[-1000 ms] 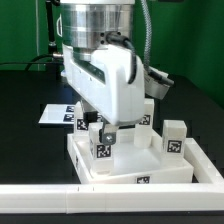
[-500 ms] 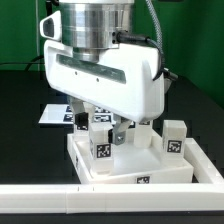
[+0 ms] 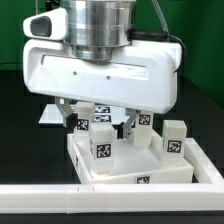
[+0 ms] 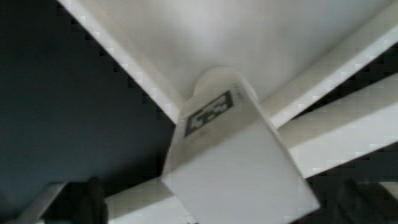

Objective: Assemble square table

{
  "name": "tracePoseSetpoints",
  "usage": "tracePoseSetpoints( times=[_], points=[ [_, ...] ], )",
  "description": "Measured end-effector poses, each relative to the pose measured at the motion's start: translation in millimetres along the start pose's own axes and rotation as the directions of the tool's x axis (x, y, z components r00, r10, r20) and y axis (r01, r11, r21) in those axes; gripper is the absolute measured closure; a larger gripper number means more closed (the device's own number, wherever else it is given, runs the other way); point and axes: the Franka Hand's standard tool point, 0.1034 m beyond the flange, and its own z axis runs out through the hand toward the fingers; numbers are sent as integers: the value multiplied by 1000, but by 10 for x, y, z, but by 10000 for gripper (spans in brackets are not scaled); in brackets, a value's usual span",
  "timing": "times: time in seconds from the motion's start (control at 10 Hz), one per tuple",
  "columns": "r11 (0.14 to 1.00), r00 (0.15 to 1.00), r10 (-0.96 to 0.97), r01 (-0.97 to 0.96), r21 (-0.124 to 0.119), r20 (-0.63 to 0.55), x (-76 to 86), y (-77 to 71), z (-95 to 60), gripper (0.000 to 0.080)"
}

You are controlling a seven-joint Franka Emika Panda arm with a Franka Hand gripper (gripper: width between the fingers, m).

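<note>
1 white leg [image 3: 101,145] stands upright at the near corner of the square tabletop [image 3: 150,165], directly under the gripper [image 3: 101,122]. The leg's long axis is vertical, in line with the wrist above it, and its black-white tag faces the exterior camera. The tabletop sits on the dark table, just behind the long white border bar [image 3: 110,202].

In the wrist view, the leg [image 4: 226,150] rises straight toward the camera, its tag showing on the upper part, and 2 dark fingertips [image 4: 73,196] sit far out on either side of it with clear space between. The jaws are spread wide and hold nothing.

3 more legs show in the exterior view: 1 [image 3: 174,139] at the tabletop's corner on the exterior view's right, 2 [image 3: 143,121] farther back. The marker board [image 3: 50,113] lies flat behind the tabletop, toward the exterior view's left.

Judging from this, any next grasp or turn depends on the gripper keeping centred over this vertical leg.
</note>
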Motion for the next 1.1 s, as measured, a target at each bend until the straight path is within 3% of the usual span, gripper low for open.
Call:
tracePoseSetpoints(
  times=[0.3,0.7,0.8,0.9,1.0,1.1],
  points=[
    [963,963,-270,270,-6,11,-31,-24,36,151],
    [935,935,-354,354,-13,-4,-50,-23,74,151],
    [936,936,-352,352,-13,-4,-50,-22,75,263],
    [936,936,-351,351,-13,-4,-50,-22,75,436],
    [943,943,-333,332,-13,-4,-50,-23,75,436],
    [946,946,-324,324,-13,-4,-50,-23,75,511]
  ],
)
